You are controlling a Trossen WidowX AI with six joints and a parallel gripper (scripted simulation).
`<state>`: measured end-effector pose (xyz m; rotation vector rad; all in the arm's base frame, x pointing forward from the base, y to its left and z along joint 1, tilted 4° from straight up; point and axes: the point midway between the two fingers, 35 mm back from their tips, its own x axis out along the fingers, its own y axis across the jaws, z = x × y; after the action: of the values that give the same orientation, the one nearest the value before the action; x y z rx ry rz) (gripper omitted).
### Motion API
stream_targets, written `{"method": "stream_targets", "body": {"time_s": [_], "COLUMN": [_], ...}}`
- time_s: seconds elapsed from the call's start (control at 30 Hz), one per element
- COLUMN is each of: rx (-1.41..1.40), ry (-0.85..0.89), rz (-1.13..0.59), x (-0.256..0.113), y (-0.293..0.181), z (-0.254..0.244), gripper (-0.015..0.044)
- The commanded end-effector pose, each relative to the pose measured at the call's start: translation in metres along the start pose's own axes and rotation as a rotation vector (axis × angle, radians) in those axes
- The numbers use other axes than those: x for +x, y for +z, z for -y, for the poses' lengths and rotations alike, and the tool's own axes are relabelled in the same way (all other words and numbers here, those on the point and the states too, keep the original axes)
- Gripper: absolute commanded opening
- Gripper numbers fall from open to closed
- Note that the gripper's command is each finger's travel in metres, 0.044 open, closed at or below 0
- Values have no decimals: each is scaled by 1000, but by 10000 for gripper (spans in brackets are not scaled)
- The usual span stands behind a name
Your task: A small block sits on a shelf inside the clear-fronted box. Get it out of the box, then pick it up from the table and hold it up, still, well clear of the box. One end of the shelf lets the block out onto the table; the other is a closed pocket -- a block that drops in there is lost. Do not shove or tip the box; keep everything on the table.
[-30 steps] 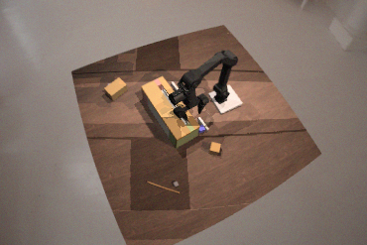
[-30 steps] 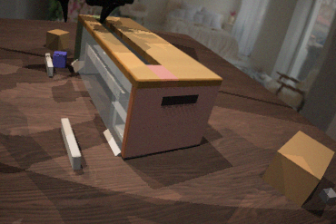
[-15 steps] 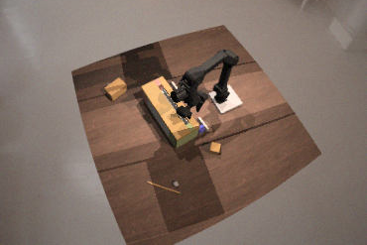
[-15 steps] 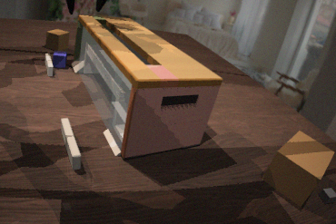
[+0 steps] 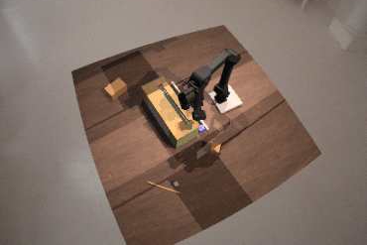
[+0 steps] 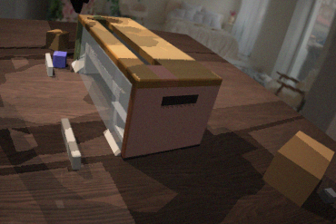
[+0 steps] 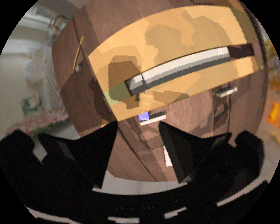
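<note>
The small blue-purple block (image 5: 201, 128) (image 6: 60, 59) (image 7: 144, 116) sits on the table outside the box, near the green end's front corner and beside a short white strip (image 6: 49, 64) (image 7: 153, 119). The box (image 5: 169, 113) (image 6: 170, 121) (image 7: 176, 30) stands upright, with a long slot in its orange top and a clear front. My gripper (image 5: 199, 114) (image 7: 138, 124) is partly open and empty, above table height near the green end. In the wrist view the block shows between and just beyond the fingertips. In the exterior view the gripper is partly cut off at the top.
A small orange block (image 5: 215, 148) (image 6: 57, 40) stands beyond the green end. A larger orange block (image 5: 116, 88) (image 6: 300, 167) lies off the pink end. Another white strip (image 6: 71, 144) lies before the clear front. A thin stick (image 5: 164, 187) and grey cube (image 5: 176, 183) lie farther out.
</note>
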<state>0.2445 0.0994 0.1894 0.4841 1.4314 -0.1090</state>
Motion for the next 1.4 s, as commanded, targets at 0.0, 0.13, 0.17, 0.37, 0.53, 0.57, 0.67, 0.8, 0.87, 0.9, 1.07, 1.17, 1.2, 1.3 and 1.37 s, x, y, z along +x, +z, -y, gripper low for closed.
{"method": "stream_targets", "body": {"time_s": [0.0,0.13,0.17,0.37,0.53,0.57,0.67,0.8,0.87,0.9,1.07,1.17,1.2,1.3,1.37], "rx": [-991,-1205,-1259,-1585,-1848,-1900,-2061,-2270,-2373,-2425,-2683,-2834,-2885,-3036,-3134], "ry": [-98,-126,-134,-188,-233,-243,-278,-321,-343,-355,-422,-460,-474,-522,-550], "rz": [59,65,66,69,62,59,53,36,25,19,-17,-46,-56,-91,-119], "x": [7,7,7,7,6,6,6,6,5,5,4,4,4,3,3], "y": [-20,-22,-23,-27,-30,-30,-32,-34,-35,-36,-39,-40,-41,-42,-43], "z": [-3,-4,-5,-6,-8,-8,-9,-10,-11,-11,-13,-13,-14,-15,-15], "gripper": [285,285,285,285,285,285,285,285,285,285,285,285,285,285,285]}}
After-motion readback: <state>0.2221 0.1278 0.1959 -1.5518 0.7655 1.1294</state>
